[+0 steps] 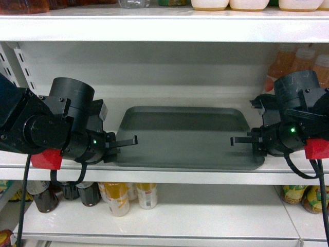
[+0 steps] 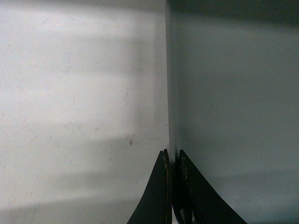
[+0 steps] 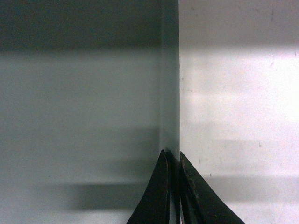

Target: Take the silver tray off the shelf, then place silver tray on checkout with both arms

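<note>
On the shelf (image 1: 169,175), silver tray (image 1: 185,136), left hand (image 2: 174,161) and right hand (image 3: 172,158) level, each clamped on its side rim

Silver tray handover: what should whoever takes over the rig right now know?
Left claw: shut on the silver tray at its left rim.
Right claw: shut on the right rim.
Tray lies flat on the shelf, not lifted yet.
Done: both rim grasps.
Left: lift the tray level with both arms, draw it off the shelf, set it on the checkout, which is not in view.
</note>
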